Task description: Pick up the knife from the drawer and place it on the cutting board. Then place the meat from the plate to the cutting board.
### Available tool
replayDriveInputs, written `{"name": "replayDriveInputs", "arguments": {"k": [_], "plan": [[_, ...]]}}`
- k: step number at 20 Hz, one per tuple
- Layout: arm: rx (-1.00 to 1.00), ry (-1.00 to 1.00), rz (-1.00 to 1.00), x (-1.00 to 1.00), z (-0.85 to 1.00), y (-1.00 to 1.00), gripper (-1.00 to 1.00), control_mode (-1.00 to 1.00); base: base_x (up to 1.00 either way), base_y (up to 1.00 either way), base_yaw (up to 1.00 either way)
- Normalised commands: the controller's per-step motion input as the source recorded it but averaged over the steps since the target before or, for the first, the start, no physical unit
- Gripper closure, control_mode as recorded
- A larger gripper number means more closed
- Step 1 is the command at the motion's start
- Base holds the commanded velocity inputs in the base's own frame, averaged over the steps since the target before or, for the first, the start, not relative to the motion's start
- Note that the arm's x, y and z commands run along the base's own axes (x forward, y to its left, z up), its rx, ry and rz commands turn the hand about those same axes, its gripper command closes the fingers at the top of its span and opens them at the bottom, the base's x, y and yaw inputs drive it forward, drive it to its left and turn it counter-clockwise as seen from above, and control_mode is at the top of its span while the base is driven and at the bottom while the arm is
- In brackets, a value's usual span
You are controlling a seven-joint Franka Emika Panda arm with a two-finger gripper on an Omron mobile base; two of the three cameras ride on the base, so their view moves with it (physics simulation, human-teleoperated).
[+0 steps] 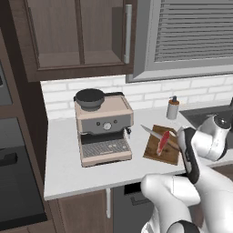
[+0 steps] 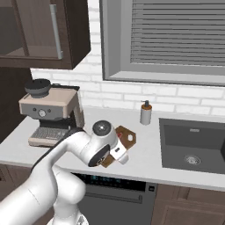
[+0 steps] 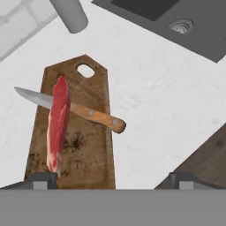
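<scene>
Meat lies lengthwise on the cutting board, draped across the knife — jaws spread and empty just above, so withdrawal seems next.

The light is even and soft, without glare or strong highlights. Only faint shadows lie under the coffee machine at 9 o'clock and under the upper cabinet at 12 o'clock. All three views are sharp but slightly pixelated, with no edge distortion.
</scene>
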Motion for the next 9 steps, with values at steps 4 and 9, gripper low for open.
{"name": "replayDriveInputs", "arguments": {"k": [4, 9], "plan": [[-0.02, 0.02, 0.00, -0.13, -0.01, -0.05, -1.00, -1.00, 0.00, 0.00, 0.00], [0.01, -0.15, 0.01, -0.41, 0.10, 0.00, -1.00, -1.00, 0.00, 0.00, 0.00]]}}
